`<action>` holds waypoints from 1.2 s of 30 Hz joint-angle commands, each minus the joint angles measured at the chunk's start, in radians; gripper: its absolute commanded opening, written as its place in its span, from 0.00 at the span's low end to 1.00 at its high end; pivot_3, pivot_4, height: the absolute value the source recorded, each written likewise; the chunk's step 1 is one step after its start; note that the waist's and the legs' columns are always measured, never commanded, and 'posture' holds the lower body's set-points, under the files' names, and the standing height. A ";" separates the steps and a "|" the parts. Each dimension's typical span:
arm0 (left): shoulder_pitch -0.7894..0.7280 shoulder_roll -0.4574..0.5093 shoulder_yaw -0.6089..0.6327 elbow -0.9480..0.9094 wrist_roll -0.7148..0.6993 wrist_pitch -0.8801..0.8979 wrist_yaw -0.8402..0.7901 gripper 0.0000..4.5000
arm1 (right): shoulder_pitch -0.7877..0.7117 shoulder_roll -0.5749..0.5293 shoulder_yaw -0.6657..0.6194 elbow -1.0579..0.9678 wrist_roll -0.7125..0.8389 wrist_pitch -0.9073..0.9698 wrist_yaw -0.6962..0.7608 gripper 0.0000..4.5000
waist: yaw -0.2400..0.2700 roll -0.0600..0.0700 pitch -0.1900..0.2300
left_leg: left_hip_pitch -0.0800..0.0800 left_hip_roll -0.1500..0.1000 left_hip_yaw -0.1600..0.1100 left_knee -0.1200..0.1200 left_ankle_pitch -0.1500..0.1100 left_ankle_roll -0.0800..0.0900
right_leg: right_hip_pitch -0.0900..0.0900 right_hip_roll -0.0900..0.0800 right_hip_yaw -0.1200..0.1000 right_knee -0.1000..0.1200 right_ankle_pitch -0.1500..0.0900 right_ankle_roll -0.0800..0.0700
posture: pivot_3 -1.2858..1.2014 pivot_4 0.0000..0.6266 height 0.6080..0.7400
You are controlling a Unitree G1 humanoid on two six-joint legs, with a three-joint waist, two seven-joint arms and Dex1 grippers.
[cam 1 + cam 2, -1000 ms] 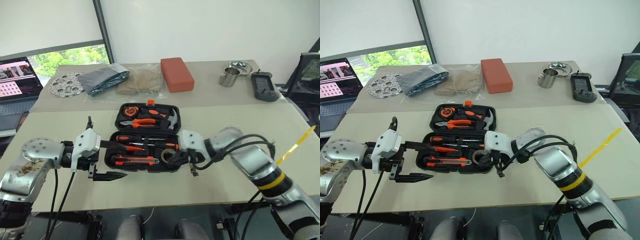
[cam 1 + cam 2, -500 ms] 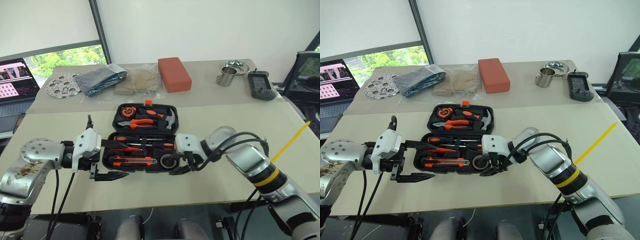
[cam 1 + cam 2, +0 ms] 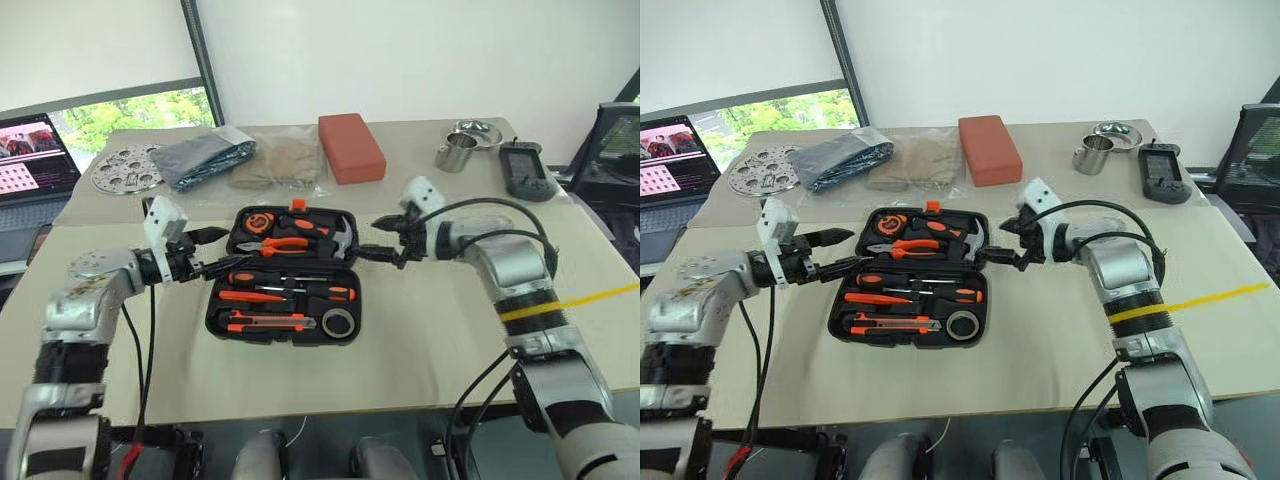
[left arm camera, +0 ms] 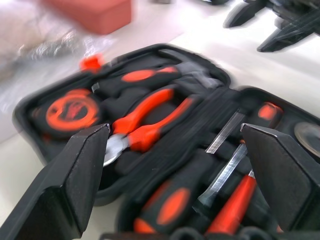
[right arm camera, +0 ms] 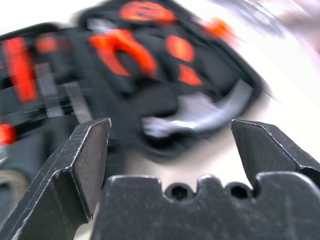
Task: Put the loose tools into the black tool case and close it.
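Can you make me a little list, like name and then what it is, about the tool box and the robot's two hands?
case: black tool case lies open on the table, lid half at the far side
tools inside: utility knife, screwdrivers, tape roll, pliers, hammer, tape measure
left gripper: open, at the case's left edge, holding nothing
right gripper: open, at the lid's right edge, holding nothing
left to do: close the case
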State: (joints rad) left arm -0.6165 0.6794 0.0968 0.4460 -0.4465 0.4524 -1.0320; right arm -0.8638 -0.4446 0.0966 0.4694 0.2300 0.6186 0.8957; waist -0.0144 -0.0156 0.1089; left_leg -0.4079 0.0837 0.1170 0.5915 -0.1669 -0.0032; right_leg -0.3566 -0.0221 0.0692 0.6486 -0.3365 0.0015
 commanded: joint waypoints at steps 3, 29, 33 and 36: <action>-0.261 -0.013 -0.001 0.413 0.110 -0.078 0.036 1.00 | -0.128 0.092 -0.117 0.211 0.068 0.114 -0.094 0.98 | -0.007 0.000 0.000 | 0.000 0.000 0.001 -0.001 0.001 -0.002 | -0.001 0.001 0.000 0.000 0.000 0.000 | 0.52 0.24 1.00; -0.443 -0.071 0.104 0.853 0.234 -0.058 0.084 1.00 | -0.167 0.163 -0.096 0.377 -0.003 0.039 -0.045 0.01 | -0.016 0.001 0.000 | -0.006 0.000 0.007 -0.001 0.003 -0.006 | -0.012 -0.002 -0.004 0.015 0.000 0.000 | 0.52 0.24 1.00; -0.440 -0.080 0.099 0.850 0.252 -0.053 0.060 0.89 | -0.168 0.167 -0.106 0.374 -0.007 0.034 -0.058 0.00 | -0.016 0.001 0.000 | -0.006 0.000 0.007 -0.001 0.003 -0.007 | -0.012 -0.002 -0.004 0.015 0.000 0.000 | 0.52 0.24 1.00; -0.438 -0.069 0.102 0.847 0.259 -0.050 0.023 0.66 | -0.169 0.169 -0.111 0.376 -0.008 0.028 -0.065 0.00 | -0.017 0.001 0.000 | -0.006 0.000 0.007 -0.001 0.007 -0.013 | -0.012 -0.002 -0.005 0.015 0.000 0.000 | 0.52 0.24 1.00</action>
State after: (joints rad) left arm -1.0295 0.5895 0.1959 1.3072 -0.1975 0.3966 -0.9923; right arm -1.0346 -0.2781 -0.0068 0.8828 0.2184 0.6830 0.8250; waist -0.0317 -0.0150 0.1091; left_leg -0.4140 0.0834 0.1241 0.5906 -0.1600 -0.0161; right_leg -0.3685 -0.0243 0.0644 0.6640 -0.3365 0.0017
